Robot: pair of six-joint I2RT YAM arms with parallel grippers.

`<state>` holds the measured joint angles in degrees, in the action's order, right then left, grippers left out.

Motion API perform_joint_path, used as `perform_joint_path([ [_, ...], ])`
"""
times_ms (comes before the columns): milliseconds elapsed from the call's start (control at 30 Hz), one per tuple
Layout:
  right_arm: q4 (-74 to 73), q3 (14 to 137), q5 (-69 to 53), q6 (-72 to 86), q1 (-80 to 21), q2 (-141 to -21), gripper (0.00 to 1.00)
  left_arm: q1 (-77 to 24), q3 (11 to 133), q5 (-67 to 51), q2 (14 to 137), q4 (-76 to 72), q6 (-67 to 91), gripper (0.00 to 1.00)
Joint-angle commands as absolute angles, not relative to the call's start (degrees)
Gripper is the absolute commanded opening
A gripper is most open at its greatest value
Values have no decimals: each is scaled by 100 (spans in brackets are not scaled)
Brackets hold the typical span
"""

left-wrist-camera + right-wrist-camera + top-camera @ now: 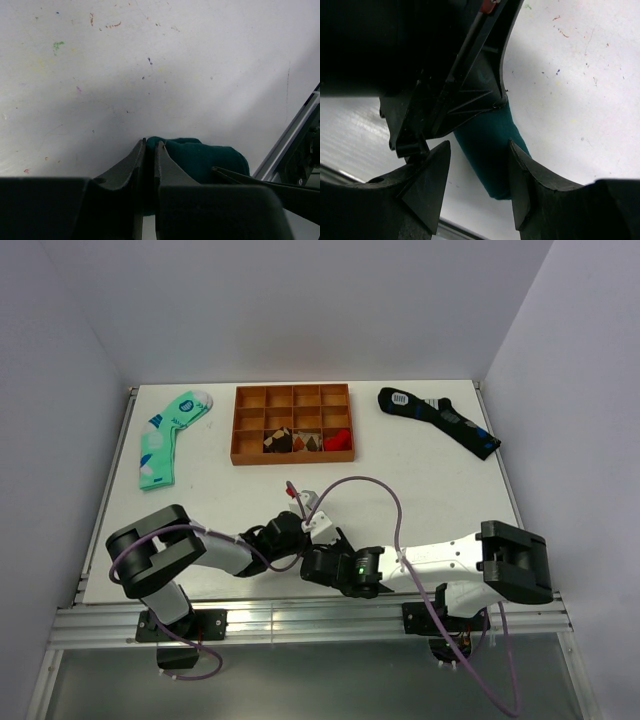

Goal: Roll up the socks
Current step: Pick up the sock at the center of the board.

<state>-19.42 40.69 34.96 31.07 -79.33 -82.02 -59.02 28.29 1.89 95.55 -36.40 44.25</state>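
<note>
The dark teal socks [205, 157] lie as a rolled bundle on the white table near its front edge. They also show in the right wrist view [487, 150]. In the top view both grippers cover them. My left gripper [150, 144] is shut, pinching one end of the teal fabric between its fingers; it sits at front centre in the top view [318, 528]. My right gripper [479, 147] is open, one finger on each side of the roll without touching it, just below the left gripper [318, 560]. The cartoon figure is hidden.
An orange compartment tray [236, 425] with small items stands at the back centre. A mint-green patterned sock [165, 435] lies at the back left, a black sock with blue patches [440, 420] at the back right. The metal rail [300, 612] along the table's front edge is close in front of the grippers.
</note>
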Motion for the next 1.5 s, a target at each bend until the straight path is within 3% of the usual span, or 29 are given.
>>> perform_joint_path([
  [0, -931, 4306, 2135, 1766, -8200, -8947, 56, -6346, 3006, 308, 10134, -1793, 3911, 0],
  [1467, -1862, 4517, 1731, 3568, -8631, -9623, 54, -6047, 3542, 158, 10468, -1196, 3806, 0],
])
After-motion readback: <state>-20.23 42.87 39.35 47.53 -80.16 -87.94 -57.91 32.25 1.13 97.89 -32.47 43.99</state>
